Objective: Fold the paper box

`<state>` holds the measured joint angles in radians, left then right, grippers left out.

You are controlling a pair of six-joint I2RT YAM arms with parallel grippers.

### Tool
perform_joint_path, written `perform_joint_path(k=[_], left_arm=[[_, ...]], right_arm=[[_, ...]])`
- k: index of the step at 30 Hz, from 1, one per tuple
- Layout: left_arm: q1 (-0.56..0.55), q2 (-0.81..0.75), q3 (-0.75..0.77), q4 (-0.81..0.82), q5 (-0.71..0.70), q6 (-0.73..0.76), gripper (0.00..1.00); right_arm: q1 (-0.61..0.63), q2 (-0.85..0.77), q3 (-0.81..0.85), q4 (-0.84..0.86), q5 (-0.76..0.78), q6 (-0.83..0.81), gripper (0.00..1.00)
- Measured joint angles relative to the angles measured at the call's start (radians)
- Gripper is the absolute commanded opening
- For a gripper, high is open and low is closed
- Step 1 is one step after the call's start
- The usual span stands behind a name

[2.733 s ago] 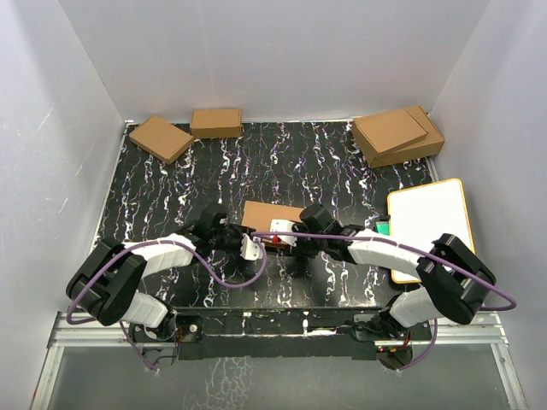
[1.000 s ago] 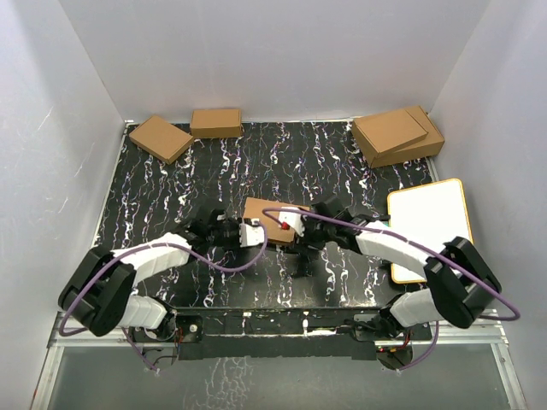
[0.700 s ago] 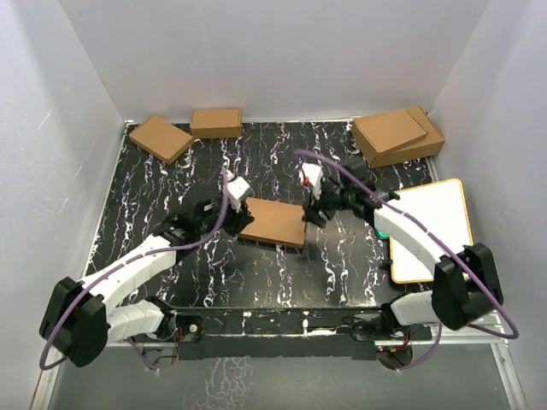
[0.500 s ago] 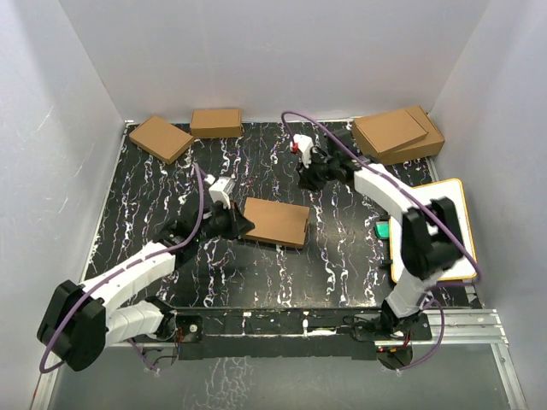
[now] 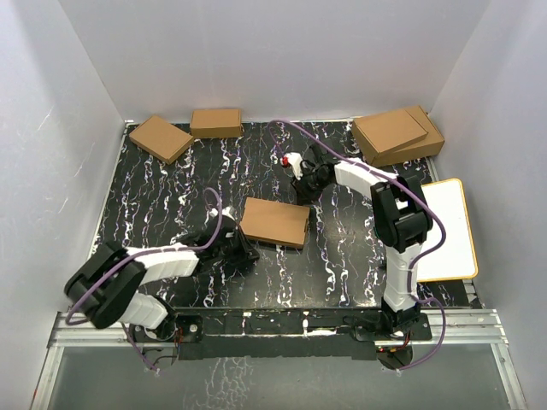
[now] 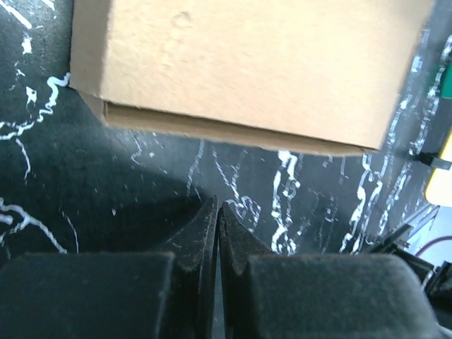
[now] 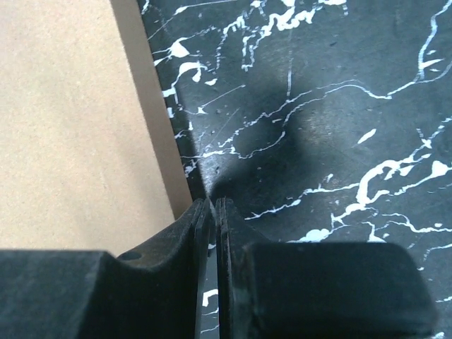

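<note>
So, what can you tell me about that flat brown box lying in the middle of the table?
The paper box is plain brown corrugated cardboard, a thin rectangle folded shut, with a seam showing along one side. It lies flat on the black marbled table, slightly skewed. The left tool sits shut just short of it, not touching. The right tool is shut right beside one edge, and whether it touches cannot be told.

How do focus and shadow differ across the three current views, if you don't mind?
Top external: evenly lit and sharp except for the blurred left arm, the paper box clearly outlined. Left wrist: the left fingers are dark and blurred up close, with a broad shadow on the table before them. Right wrist: the right fingers are likewise blurred, and a soft shadow falls beside the box edge.
</note>
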<state>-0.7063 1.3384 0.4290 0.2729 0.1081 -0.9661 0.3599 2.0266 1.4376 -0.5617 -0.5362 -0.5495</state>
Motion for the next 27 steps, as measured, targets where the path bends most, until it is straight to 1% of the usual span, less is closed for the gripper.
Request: perform_joint_path(k=[3,7,10,14,18,19,20,22,25,26,27], left_arm=[[0.001,0.114,0.02,0.08,0.011,-0.031,0.0],[-0.002,0.247,0.115,0.158,0.026,-0.035,0.0],[-0.003,0.306,0.19,0.128,0.048,-0.008,0.0],[-0.003,0.337,0.264,0.044,0.066,0.039,0.0],[-0.002,0.334,0.308,-0.041,0.04,0.104,0.01],[-0.002,0.328,0.315,-0.061,0.019,0.126,0.05],[-0.002,0.317,0.317,-0.083,-0.005,0.151,0.14],[0.0,0.281,0.317,-0.137,-0.052,0.2,0.33],[0.004,0.185,0.307,-0.213,-0.11,0.259,0.55],[0.004,0.137,0.296,-0.233,-0.127,0.278,0.65],[0.005,0.079,0.28,-0.246,-0.144,0.297,0.79]], right_arm=[[0.003,-0.005,-0.024,0.005,-0.021,-0.016,0.15],[0.015,-0.04,-0.1,-0.001,-0.047,-0.041,0.14],[0.019,-0.087,-0.153,0.022,-0.003,-0.077,0.14],[0.017,-0.175,-0.236,0.054,0.058,-0.095,0.18],[0.01,-0.225,-0.269,0.053,0.083,-0.069,0.28],[0.003,-0.227,-0.269,0.051,0.073,-0.055,0.31],[-0.004,-0.228,-0.269,0.048,0.062,-0.043,0.35],[-0.023,-0.23,-0.27,0.045,0.031,-0.013,0.42],[-0.05,-0.263,-0.282,0.049,0.008,0.027,0.56],[-0.061,-0.283,-0.289,0.056,0.001,0.039,0.62],[-0.073,-0.304,-0.293,0.061,-0.01,0.055,0.67]])
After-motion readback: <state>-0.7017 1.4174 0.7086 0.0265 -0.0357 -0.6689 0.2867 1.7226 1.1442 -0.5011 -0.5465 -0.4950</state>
